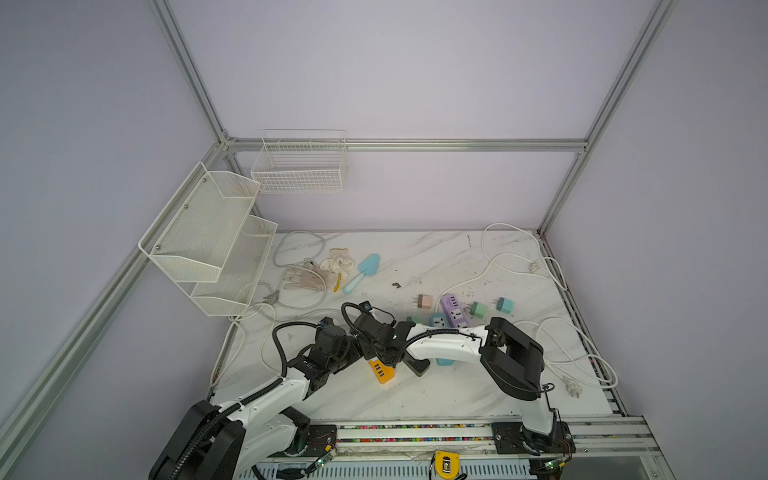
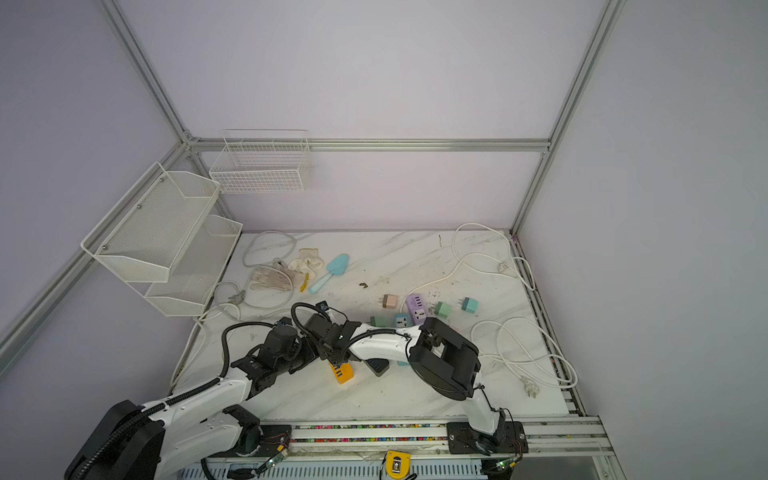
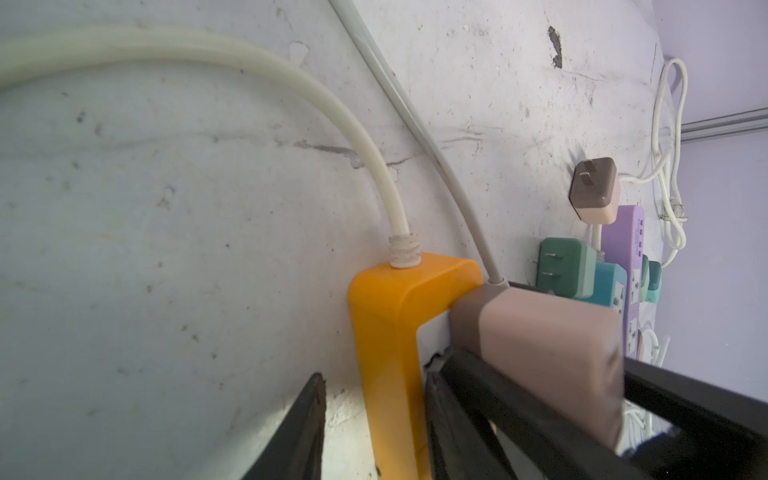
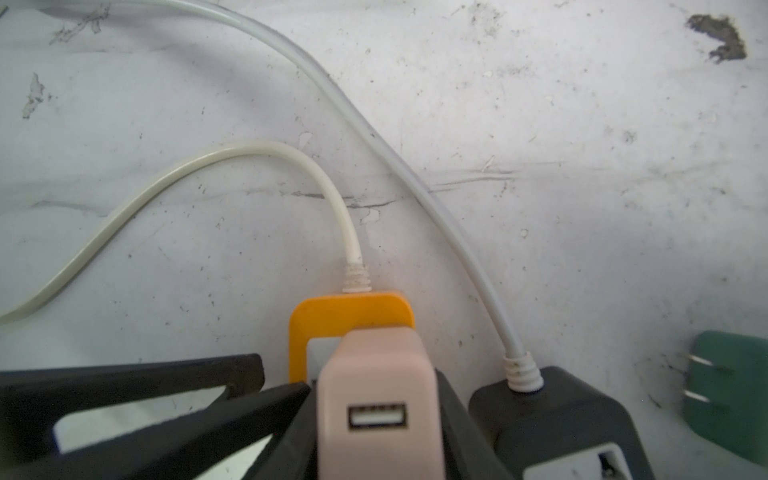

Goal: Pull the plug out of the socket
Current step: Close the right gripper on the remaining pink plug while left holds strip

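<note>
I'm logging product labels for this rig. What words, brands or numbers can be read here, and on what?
No text can be read in any view.
purple power strip: any print is too small to read.
pink plug: a USB port, no lettering shows.
orange socket strip: no lettering shows.

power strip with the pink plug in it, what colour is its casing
The plastic power strip is orange; clearest in the left wrist view.
</note>
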Robot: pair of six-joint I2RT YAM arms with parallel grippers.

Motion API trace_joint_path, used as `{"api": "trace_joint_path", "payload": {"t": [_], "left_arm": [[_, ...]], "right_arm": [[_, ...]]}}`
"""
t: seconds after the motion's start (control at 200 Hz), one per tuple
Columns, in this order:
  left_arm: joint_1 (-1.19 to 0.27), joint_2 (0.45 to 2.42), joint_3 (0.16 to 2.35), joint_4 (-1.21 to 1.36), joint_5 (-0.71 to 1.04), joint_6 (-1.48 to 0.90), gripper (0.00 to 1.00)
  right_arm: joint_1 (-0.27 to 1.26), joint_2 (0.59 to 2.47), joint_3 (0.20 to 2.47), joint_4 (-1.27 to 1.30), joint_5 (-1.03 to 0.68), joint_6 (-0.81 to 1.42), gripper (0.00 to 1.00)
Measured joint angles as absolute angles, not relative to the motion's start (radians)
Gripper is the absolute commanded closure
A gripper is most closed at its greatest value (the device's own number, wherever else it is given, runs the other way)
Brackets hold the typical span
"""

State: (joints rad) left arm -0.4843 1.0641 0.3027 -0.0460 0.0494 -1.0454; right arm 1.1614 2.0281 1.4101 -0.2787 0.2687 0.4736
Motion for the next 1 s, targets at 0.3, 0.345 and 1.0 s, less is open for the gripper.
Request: {"api": "trace_joint_path", "payload": {"t": [0.3,0.345,1.0], "left_arm": [[-0.484,1.06,0.274,-0.003,0.072,-1.084,0.63],[-0.484,1.054,0.268,0.003,0.073,-1.09,0.64],[-0.485,1.046,0.262,0.007,0.086,-1.103,0.67]], "right_arm": [[1.161,2.028,1.414,-0.283,0.26,0.455,0.79],[1.16,2.028,1.414,-0.283,0.257,0.455,0.79],[1.15,1.96,1.374,-0.255,0.246,0.459,0.88]]}}
